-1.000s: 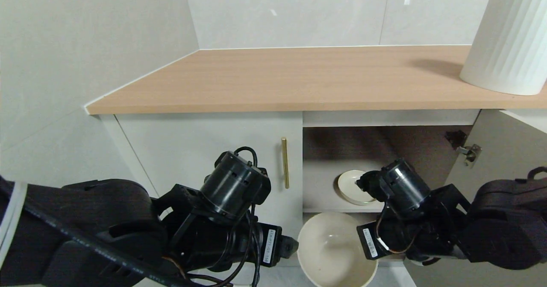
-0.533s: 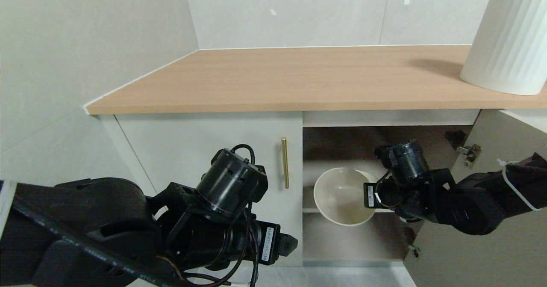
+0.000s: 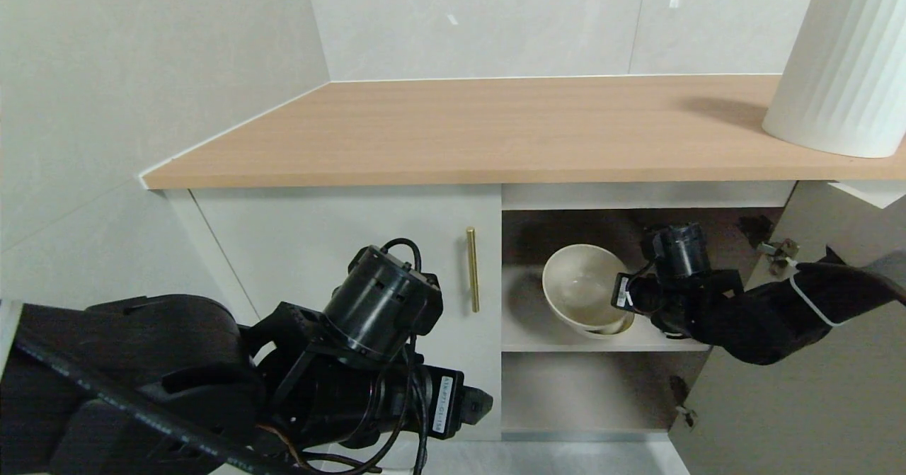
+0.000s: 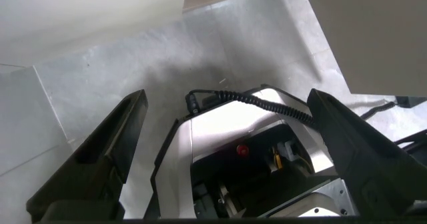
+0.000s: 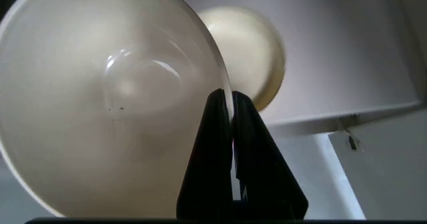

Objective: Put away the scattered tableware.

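A cream bowl (image 3: 580, 287) is held tilted inside the open cabinet, just above the middle shelf (image 3: 527, 333). My right gripper (image 3: 623, 298) is shut on its rim; the right wrist view shows the bowl (image 5: 113, 104) with the fingers (image 5: 233, 151) pinching its edge. A small cream plate (image 5: 257, 54) lies on the shelf behind the bowl, its edge (image 3: 614, 330) peeking out below it. My left gripper (image 4: 227, 137) hangs open and empty low in front of the closed left door, facing the floor.
The cabinet's right door (image 3: 800, 362) stands open; the left door (image 3: 347, 248) with a brass handle (image 3: 471, 268) is closed. A white ribbed container (image 3: 842, 64) stands on the wooden countertop (image 3: 495, 128). A bare lower shelf (image 3: 580, 397) lies below.
My right gripper has carried the bowl from in front of the cabinet straight inward at the middle-shelf level, over the small plate. The left arm has hardly moved.
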Controlling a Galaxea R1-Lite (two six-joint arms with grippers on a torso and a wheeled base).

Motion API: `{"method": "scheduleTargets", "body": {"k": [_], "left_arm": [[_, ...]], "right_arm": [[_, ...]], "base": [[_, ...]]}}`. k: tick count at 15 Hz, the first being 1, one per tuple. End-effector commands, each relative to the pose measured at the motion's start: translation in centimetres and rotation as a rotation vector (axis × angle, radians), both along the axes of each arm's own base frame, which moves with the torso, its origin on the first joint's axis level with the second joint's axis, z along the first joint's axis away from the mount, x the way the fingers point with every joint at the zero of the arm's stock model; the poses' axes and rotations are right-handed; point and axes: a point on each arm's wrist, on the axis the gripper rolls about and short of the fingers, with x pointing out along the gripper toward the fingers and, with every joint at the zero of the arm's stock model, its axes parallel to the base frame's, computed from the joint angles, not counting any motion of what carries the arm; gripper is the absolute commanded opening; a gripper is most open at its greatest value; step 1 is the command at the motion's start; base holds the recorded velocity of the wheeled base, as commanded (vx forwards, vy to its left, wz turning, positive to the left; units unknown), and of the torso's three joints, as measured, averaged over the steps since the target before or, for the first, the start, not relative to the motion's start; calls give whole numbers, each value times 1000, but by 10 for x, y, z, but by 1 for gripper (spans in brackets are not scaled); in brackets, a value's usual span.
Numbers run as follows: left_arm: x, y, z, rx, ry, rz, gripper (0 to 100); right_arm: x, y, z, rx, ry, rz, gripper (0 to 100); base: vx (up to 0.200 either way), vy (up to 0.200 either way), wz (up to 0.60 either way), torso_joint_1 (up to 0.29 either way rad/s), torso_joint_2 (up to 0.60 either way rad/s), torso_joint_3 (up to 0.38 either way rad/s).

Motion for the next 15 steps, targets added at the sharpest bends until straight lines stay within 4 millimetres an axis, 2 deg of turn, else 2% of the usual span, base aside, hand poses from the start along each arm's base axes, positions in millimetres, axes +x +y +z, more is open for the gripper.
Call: {"method": "scheduleTargets", "body": {"k": [1,9,15], "left_arm": [[0,0,0,0,0,0,100],[0,0,0,1,-1,1,100],[0,0,0,0,-2,1,100]], "right_arm": [[8,-5,-4,4,2,-21,0],[38,-25,-32,10,34,-106,0],[45,-25,-43,23,48,-125,0]], "base": [[0,0,0,0,0,0],[0,0,0,0,0,0],[0,0,0,0,0,0]]}}
